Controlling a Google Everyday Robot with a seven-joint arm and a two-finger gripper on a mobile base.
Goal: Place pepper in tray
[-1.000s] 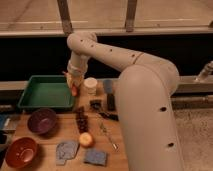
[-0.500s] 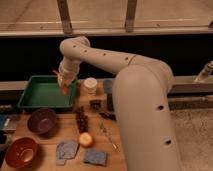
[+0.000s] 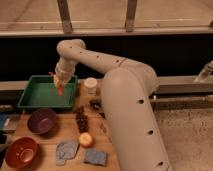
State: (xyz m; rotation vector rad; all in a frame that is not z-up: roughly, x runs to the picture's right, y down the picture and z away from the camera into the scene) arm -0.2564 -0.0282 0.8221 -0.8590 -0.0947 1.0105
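Fig.: gripper (image 3: 58, 82) w/ fingers clamped on red-orange pepper (image 3: 60, 89), hanging over right part of green tray (image 3: 33, 95). Pepper held over tray, height above floor unclear, apparently for release inside; purple bowl (image 3: 41, 121) & grapes (image 3: 81, 120) lie nearer cam.

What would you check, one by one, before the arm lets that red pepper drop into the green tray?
1. Pepper at the gripper: ok, it hangs at the gripper's tip.
2. Gripper over the tray: ok, above its right half.
3. Landing spot free: ok, the tray floor shows nothing in it.
4. Pepper touching the tray floor: cannot tell.
5. White cup out of the way: ok, it stands outside the tray, to its right.
6. Purple bowl clear of the drop: ok, it sits in front of the tray.
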